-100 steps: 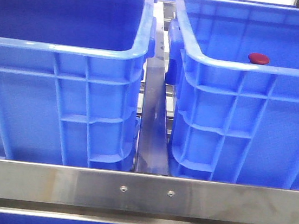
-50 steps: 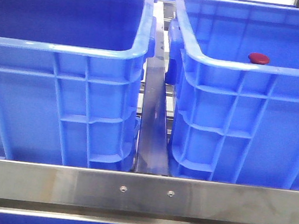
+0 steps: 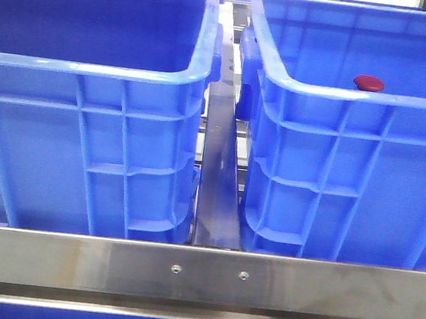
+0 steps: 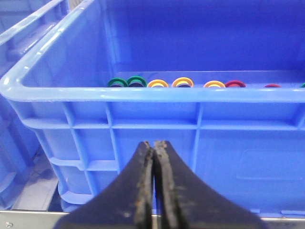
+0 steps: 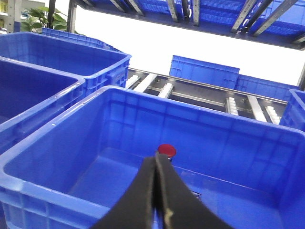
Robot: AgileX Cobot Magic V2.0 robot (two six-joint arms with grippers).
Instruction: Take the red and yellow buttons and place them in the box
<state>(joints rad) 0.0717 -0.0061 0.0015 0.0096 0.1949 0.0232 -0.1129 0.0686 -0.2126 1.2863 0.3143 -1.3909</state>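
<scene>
- Nothing moved since the earlier frame.
- Red button (image 3: 368,83): one lies in the right box (image 3: 337,97).
- Yellow and red buttons (image 4: 183,82): unpicked in left crate (image 4: 143,93).
- Left tool (image 4: 153,152), right tool (image 5: 156,167): clenched, empty.

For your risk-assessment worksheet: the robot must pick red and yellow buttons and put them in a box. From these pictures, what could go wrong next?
1. Green buttons lie in the same row as the yellow buttons and red buttons; the wrong colour might be picked.
2. That row sits behind the left crate's wall, and the left pincer is shut outside it; reaching in could knock the rim.
3. The right pincer is also shut; it must open before gripping.
</scene>
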